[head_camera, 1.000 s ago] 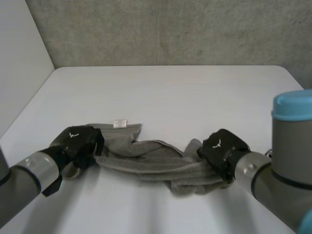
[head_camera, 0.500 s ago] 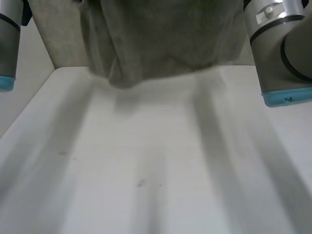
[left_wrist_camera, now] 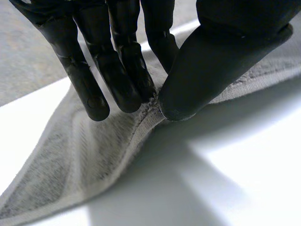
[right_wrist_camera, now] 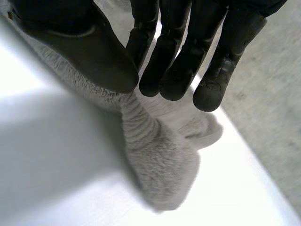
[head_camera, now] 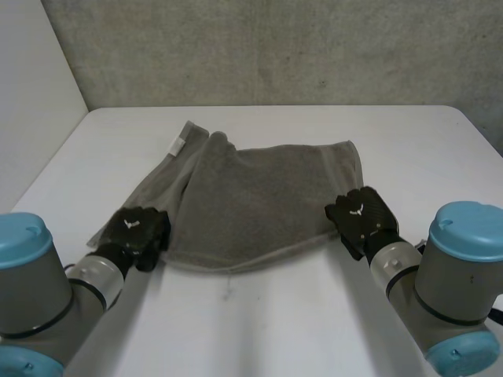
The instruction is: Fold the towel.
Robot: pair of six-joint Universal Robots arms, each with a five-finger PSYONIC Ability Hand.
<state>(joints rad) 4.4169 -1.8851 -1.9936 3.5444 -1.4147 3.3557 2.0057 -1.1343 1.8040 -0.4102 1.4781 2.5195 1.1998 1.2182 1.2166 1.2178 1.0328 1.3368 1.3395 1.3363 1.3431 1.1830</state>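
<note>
Both the left hand (head_camera: 140, 232) and right hand (head_camera: 361, 217) pinch the towel (head_camera: 259, 196) at its near corners. Bunched up before, it now lies spread on the table (head_camera: 299, 322), ready to fold.

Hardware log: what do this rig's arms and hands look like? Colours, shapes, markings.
The left arm and right arm are grey cylinders with silvery wrist bands, each topped by a round light-blue cap. The left hand and right hand are black, each with a small white logo on its back. Fingers are slim, segmented and round-tipped; thumbs are broader.
</note>
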